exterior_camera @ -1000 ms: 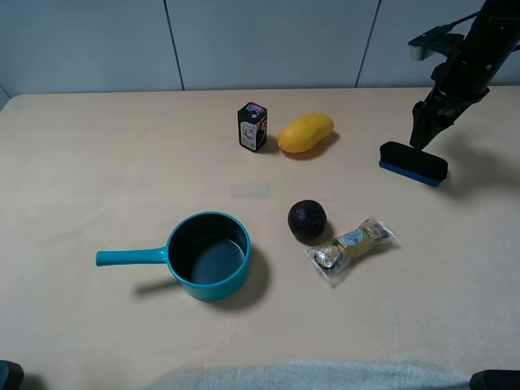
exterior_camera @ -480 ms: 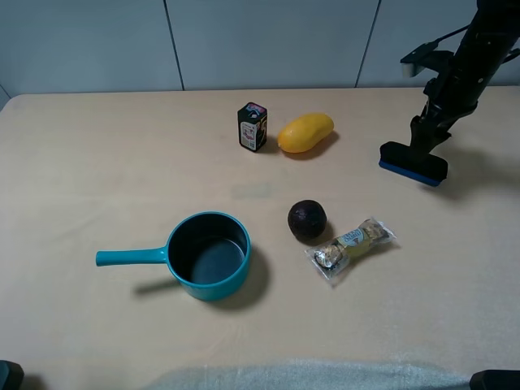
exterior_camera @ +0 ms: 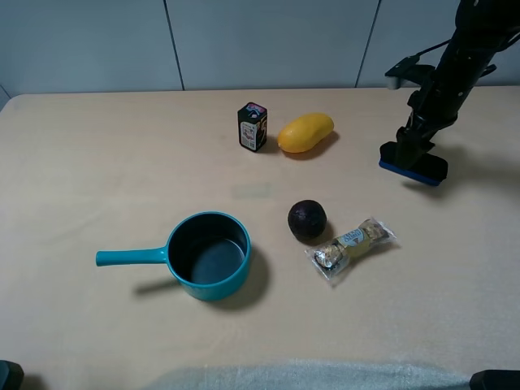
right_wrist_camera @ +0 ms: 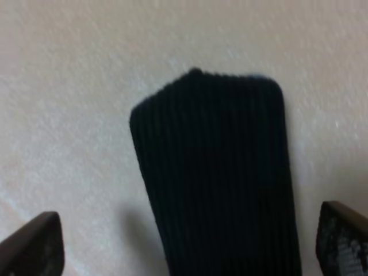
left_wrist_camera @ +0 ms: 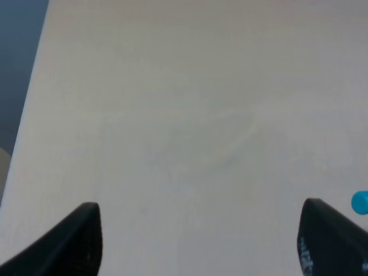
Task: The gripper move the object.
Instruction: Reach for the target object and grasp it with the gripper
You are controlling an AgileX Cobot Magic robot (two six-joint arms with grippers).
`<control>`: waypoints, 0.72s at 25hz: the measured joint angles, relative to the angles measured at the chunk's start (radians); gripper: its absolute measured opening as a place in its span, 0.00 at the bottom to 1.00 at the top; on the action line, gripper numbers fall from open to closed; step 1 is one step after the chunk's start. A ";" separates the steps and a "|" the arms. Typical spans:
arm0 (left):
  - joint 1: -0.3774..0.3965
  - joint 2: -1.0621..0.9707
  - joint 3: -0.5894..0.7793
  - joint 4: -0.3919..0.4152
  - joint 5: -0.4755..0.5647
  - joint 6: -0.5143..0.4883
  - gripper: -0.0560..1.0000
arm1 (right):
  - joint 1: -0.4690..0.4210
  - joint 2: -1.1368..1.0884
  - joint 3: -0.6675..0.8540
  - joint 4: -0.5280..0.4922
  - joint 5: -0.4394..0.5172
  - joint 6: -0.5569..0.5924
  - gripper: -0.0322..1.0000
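At far right, the right hand [exterior_camera: 409, 152] splayed open astride the object [exterior_camera: 427, 169], contact unclear; mango [exterior_camera: 305, 132] well apart.

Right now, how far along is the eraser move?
Done: the right gripper is over the eraser, with open fingers either side of it in the right wrist view. In hand: the grasp, jaws not yet closed. Left: close, lift and move it; the eraser lies on the table, far right. The left gripper is open over the table, uninvolved.

Even, soft overhead light; short shadows; wrist views blurry, object [right_wrist_camera: 213, 172] perhaps defocused.
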 joint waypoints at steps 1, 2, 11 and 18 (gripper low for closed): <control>0.000 0.000 0.000 0.000 0.000 0.000 0.72 | 0.000 0.001 0.000 0.002 -0.003 -0.011 0.67; 0.000 0.000 0.000 0.000 0.000 0.000 0.72 | 0.000 0.001 0.000 0.002 -0.005 -0.020 0.67; 0.000 0.000 0.000 0.000 0.000 0.000 0.72 | 0.000 0.005 -0.003 -0.026 -0.008 -0.030 0.67; 0.000 0.000 0.000 0.000 0.000 0.000 0.72 | 0.000 0.057 -0.004 -0.037 -0.009 -0.030 0.67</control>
